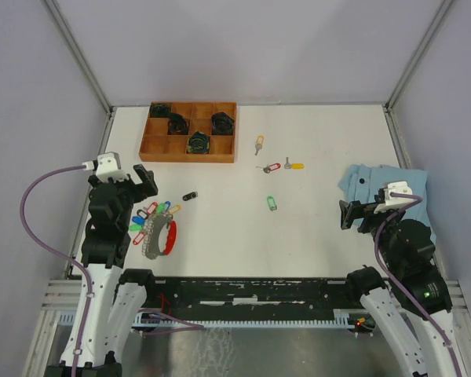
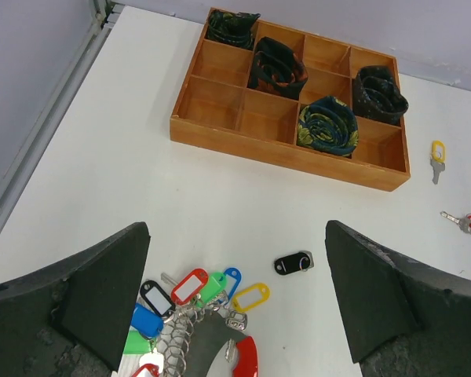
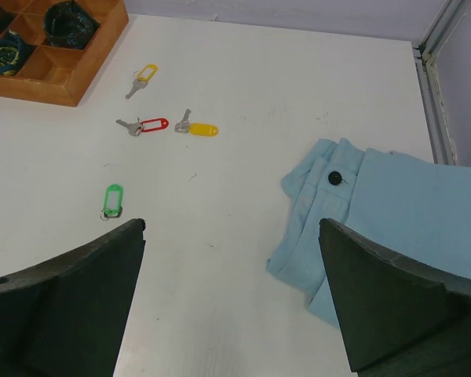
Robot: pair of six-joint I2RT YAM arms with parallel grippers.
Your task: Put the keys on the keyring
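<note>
L gripper (image 1: 144, 182) & R gripper (image 1: 350, 214) gape wide, nothing held, ready to pick. Keyring (image 1: 158, 232) lies just by L one; keys (image 1: 272, 167) lie loose farther out, spread apart, so easy to grab.

Lighting bright, even and diffuse from overhead. Shadows on the tabletop (image 1: 314, 228) faint and soft. Focus sharp, no glare.

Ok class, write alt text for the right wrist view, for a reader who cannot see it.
Four loose keys lie on a white table, tagged yellow, red, yellow and green. A light blue cloth lies right, a wooden tray top left; the open right gripper frames the bottom.
</note>
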